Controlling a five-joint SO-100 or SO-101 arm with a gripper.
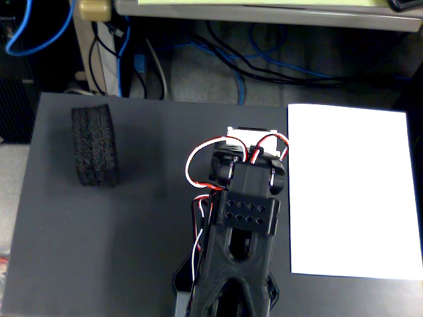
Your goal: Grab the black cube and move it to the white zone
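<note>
One fixed view, looking down. We see the black cube [96,146] near the top-left corner of the dark grey mat [99,251] on the desk, well apart from the arm [238,244] and from the white zone [350,188]. White zone sits along the mat's right side; its right edge runs close to the frame edge. Cube is close to the mat's back edge and near its left edge. Bare mat lies open between cube and arm and below the cube. Arm enters from the bottom centre, folded, reaching up-frame, with red and white wires [198,162] looped around its upper joint, just left of the white zone's left edge. Claw isn't visible under the arm body, so we can't tell whether it's spread or pressed together. Cables [244,66] clutter the floor beyond the mat's back edge.
</note>
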